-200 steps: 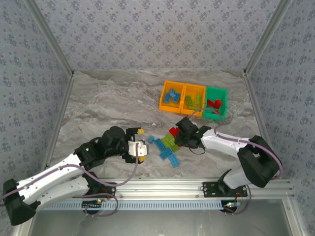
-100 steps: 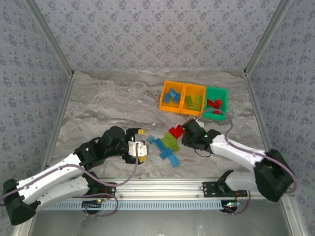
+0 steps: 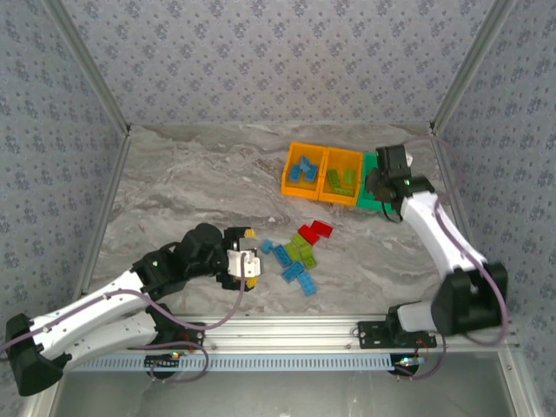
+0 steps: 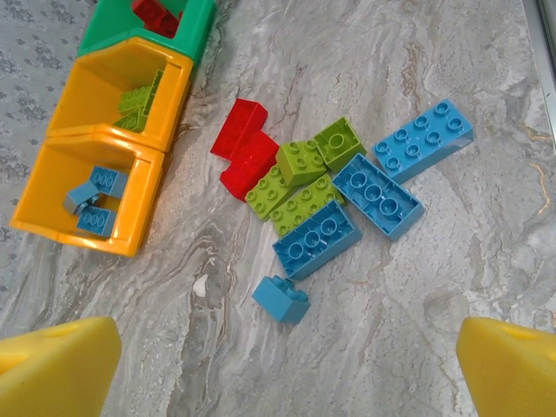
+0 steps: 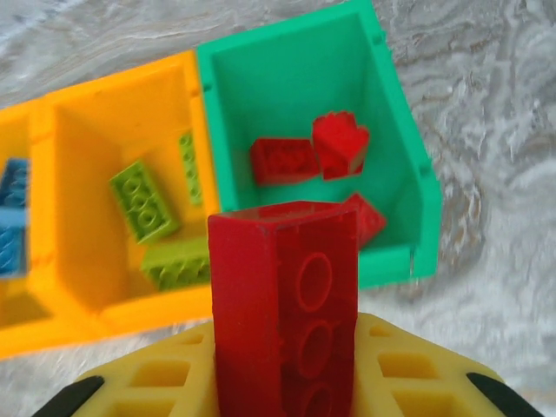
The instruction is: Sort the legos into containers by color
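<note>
The right fingers (image 5: 148,382) are clamped nearly shut on a red brick (image 5: 282,295). It stands on end between the yellow pads at the bottom centre of the right wrist view. The brick is held above the near rim of the green container (image 5: 295,87), close to the wall it shares with the middle orange container (image 5: 87,122). That placement makes sense, since a few red bricks (image 5: 282,161) already lie in the green one and this piece looks meant to join them. It is not yet released, and a small shift toward the upper right of that frame would centre it over the opening.

Lime bricks (image 5: 143,200) sit in the middle orange container, and blue ones (image 4: 95,187) in the end orange container (image 4: 130,239).

The left fingers (image 4: 52,365) are spread as wide as they go and hold nothing. They hover well above the surface (image 4: 417,52), their two yellow tips in the bottom corners of the left wrist view. The loose legos (image 4: 304,204) lie between and beyond the tips at mid-frame: red, lime and blue pieces bunched together and touching. This suggests the arm is lined up for its own pick.
</note>
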{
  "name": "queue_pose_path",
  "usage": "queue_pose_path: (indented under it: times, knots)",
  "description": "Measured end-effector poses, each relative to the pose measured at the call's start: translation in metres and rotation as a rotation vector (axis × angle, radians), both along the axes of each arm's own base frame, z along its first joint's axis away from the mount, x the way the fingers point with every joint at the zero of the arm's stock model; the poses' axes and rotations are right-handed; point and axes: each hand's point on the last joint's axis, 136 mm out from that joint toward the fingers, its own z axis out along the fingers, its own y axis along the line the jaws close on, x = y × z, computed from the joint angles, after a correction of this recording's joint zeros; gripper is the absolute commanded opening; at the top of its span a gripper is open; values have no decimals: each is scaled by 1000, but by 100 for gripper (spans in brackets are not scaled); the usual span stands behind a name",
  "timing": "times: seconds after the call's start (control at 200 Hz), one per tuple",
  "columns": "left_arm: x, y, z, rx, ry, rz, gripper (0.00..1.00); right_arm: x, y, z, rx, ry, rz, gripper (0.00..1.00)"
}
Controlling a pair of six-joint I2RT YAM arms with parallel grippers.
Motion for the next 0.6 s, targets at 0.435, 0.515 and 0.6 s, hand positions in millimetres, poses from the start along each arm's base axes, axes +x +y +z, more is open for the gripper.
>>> queue_pose_path:
  times: [0.435, 0.515, 0.6]
  knots:
    - [2, 0, -3, 23, -19, 14, 99, 70, -30, -88, 6, 218, 27, 54]
    - [2, 0, -6, 34, -12, 13, 99, 70, -27, -89, 12, 222, 36, 54]
    - [6, 0, -10, 40, 2, 43, 99, 70, -27, -86, 15, 218, 41, 55]
